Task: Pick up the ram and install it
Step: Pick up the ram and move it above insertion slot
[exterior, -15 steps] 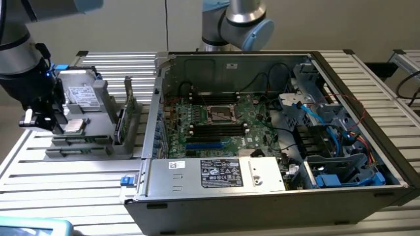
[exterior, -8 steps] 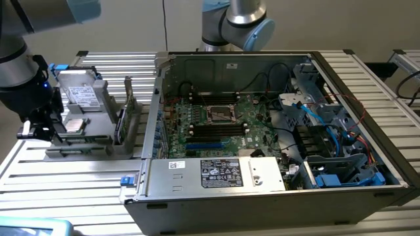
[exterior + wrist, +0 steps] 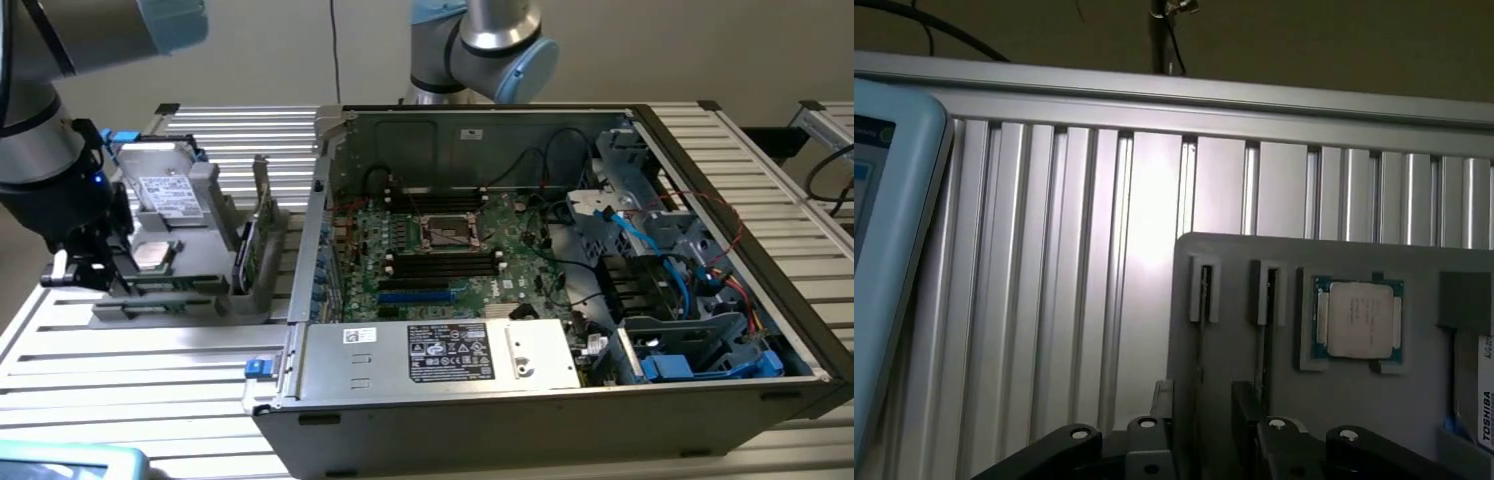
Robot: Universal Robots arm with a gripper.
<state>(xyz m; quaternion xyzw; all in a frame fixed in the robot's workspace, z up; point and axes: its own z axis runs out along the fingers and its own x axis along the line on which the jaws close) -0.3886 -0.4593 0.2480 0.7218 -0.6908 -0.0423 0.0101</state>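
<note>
As the hand (image 3: 80, 272) gapes, processor (image 3: 1357, 320) sits in tray (image 3: 1239, 370).

- The arm (image 3: 38, 120) is built of thick, round segments in brushed silver-grey metal.
- A smooth, rounded cap (image 3: 171, 20) in pale blue closes the end of its big joint.
- Lower down, the wrist section turns dark grey to black, with a small blue light (image 3: 100, 180) glowing on its side.
- The end effector (image 3: 78, 268) is black, blocky and angular.
- In the wrist view, its black linkage bars (image 3: 1324, 450) carry round silver pins (image 3: 1279, 426) at the pivots.
</note>
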